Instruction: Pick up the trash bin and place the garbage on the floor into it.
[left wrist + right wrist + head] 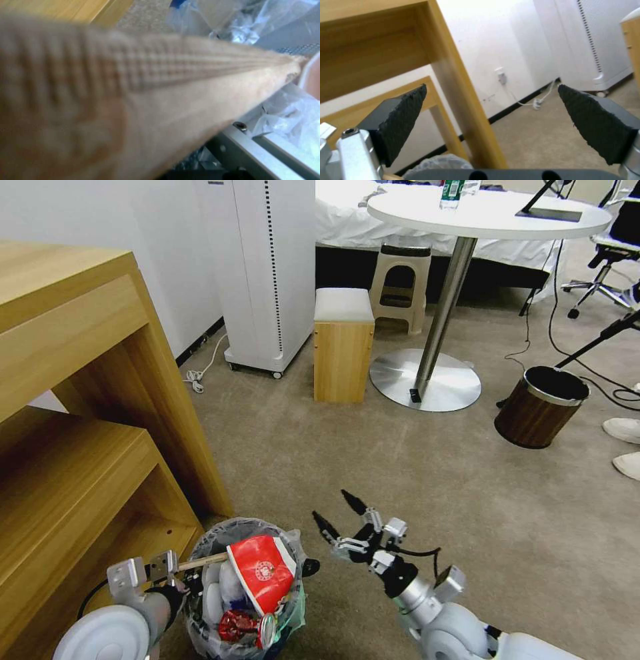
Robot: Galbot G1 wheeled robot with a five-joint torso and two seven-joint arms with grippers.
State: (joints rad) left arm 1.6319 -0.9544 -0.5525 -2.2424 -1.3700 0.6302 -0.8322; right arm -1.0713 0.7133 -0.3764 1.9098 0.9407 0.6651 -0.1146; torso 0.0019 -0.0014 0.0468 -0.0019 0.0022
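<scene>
While left tool (175,569) sits at trash bin (207,628) rim, fingers clamped on rim, wooden stick lies across bin mouth toward red paper cup (261,572). Stick (160,100) fills left wrist view close-up, crinkly bag (293,117) behind. Bin stands on beige carpet floor (413,467) beside wooden shelf unit (87,413), packed with litter. Right tool (339,519) hovers just right of bin, fingers (405,117) wide apart, nothing between. Brown wood-grain bin (537,410) well apart, far right.
</scene>
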